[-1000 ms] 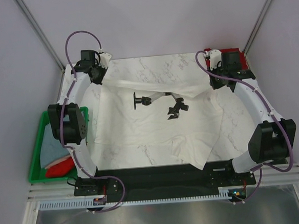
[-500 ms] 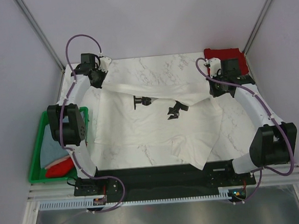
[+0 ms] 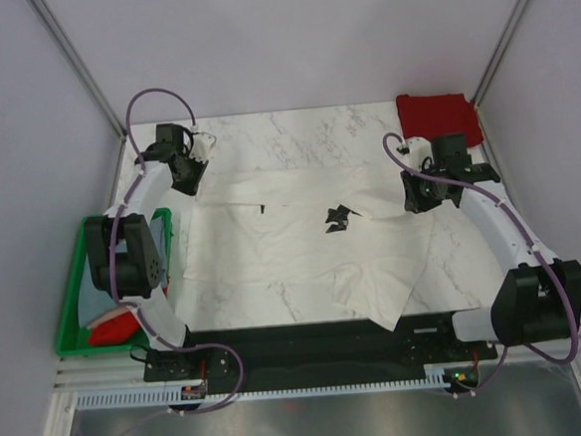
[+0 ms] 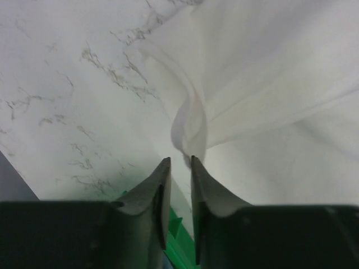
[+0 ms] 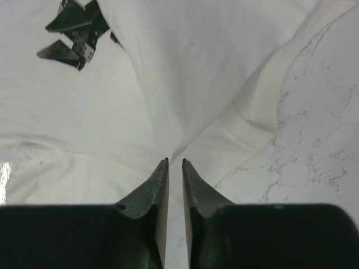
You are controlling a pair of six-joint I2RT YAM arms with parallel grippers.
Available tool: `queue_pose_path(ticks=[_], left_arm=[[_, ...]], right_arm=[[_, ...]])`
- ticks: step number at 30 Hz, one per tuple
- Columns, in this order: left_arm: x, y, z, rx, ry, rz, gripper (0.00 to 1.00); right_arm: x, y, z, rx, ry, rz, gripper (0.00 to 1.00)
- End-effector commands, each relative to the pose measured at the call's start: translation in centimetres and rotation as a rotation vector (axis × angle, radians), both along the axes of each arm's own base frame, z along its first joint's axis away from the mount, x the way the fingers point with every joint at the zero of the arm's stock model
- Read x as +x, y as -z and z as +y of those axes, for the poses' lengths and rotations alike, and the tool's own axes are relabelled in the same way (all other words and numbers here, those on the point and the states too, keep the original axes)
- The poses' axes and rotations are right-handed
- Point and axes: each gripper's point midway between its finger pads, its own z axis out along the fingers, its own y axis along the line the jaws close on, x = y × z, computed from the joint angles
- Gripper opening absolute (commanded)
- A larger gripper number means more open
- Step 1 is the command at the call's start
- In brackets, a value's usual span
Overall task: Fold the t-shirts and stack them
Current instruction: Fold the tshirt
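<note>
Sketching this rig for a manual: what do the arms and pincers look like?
Left arm and right arm: white links, black joint housings, a looping purple cable each. Left pincer and right pincer: two dark tapering fingers.

**White t-shirt lies half-folded across the marble tabletop**

The large white t-shirt (image 3: 293, 248) is spread over the middle of the tabletop (image 3: 304, 127). Its far edge is doubled toward the near side in a long band that partly covers the small black chest print (image 3: 337, 217). The left pincer (image 4: 179, 159) is opening above the band's left end, and the right pincer (image 5: 174, 161) is opening above its right end. A rumpled near-right flap reaches over the tabletop's near edge. A dark red t-shirt (image 3: 438, 116) lies folded in the far right corner, well apart. A bright red t-shirt (image 3: 114, 325) and a grey-blue t-shirt (image 3: 87, 297) lie crumpled in the green crate (image 3: 70, 338) at the left.
</note>
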Motion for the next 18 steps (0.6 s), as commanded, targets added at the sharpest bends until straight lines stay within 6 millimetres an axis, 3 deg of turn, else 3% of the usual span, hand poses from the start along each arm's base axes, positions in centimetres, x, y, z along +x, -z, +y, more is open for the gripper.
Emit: queue_pose_path(ticks=[1, 3, 4, 5, 6, 7, 9, 11, 12, 13, 15, 16, 18], left_arm=[[-1.4, -1.6, 0.6, -0.026, -0.05, -0.015, 0.32], [-0.4, -3.4, 1.0, -0.018, -0.064, -0.066, 0.38], [0.3, -4.1, 1.2, -0.019, -0.072, -0.088, 0.42], [1.0, -5.0, 1.4, -0.015, -0.076, -0.109, 0.44], [2.0, -4.4, 1.5, -0.01, -0.08, -0.102, 0.47], [3.5, -5.9, 1.6, -0.008, -0.082, -0.139, 0.52], [5.9, -5.3, 1.6, -0.006, -0.086, -0.119, 0.53], [6.1, -3.5, 1.3, -0.018, -0.093, -0.039, 0.54], [7.2, -2.3, 1.1, -0.034, -0.092, -0.004, 0.55], [7.3, -1.7, 1.1, -0.059, -0.104, 0.021, 0.55], [7.7, -1.4, 0.5, -0.104, -0.109, 0.055, 0.55], [8.0, -0.1, 0.2, -0.122, -0.121, 0.083, 0.56], [8.5, 0.1, -0.2, -0.148, -0.118, 0.082, 0.56]], right_arm=[[-2.0, -0.5, 1.0, 0.045, -0.034, 0.023, 0.25], [0.1, -3.0, 0.7, 0.032, -0.026, -0.056, 0.29], [1.2, -3.3, 0.4, 0.035, -0.016, -0.065, 0.37], [2.3, -4.1, 0.4, 0.04, -0.013, -0.09, 0.39], [3.8, -5.8, 0.6, 0.053, -0.018, -0.141, 0.39], [4.8, -5.2, 0.5, 0.054, -0.018, -0.123, 0.39], [6.9, -5.9, 0.4, 0.046, -0.02, -0.148, 0.39], [8.8, -4.1, -0.3, 0.033, -0.001, -0.105, 0.39], [10.0, -4.6, -0.9, 0.03, 0.009, -0.123, 0.39], [11.0, -2.8, -0.9, 0.031, 0.007, -0.083, 0.39], [12.9, -2.7, -2.6, 0.034, 0.047, -0.084, 0.4], [13.7, -0.8, -3.7, 0.035, 0.07, -0.044, 0.39], [15.2, -0.7, -4.5, 0.05, 0.083, -0.049, 0.39]])
